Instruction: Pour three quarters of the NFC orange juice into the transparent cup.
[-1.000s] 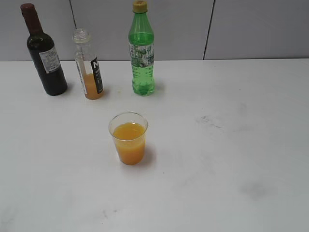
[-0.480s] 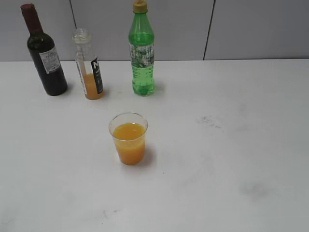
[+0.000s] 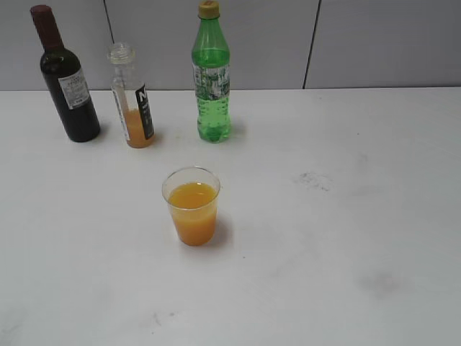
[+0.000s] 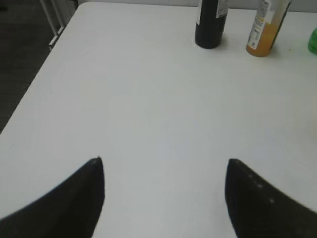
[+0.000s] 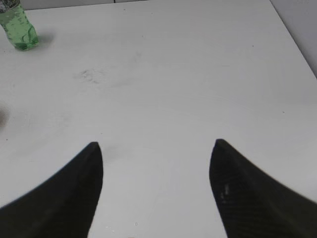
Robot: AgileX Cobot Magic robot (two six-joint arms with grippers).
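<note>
NFC orange juice, a slim clear plastic bottle (image 3: 132, 97) with a white-and-black label and a capless threaded neck, stands upright near the back of the white tabletop (image 3: 346, 238), a low band of orange liquid in its base. A dark glass wine bottle (image 3: 66, 79) with a red foil top stands just to its left, and a taller green plastic bottle (image 3: 212, 76) with a yellow cap to its right. Nearer the camera, well apart from the three, the clear tapered transparent cup (image 3: 191, 206) sits upright, mostly full of orange juice. The tabletop carries faint grey smudges on its right half. Behind it runs a grey panelled wall (image 3: 374, 43) with dark vertical seams. The left end effector (image 4: 163, 198) and the right end effector (image 5: 156, 186) each hang released over bare tabletop, jaws spread wide, grasping nothing.
</note>
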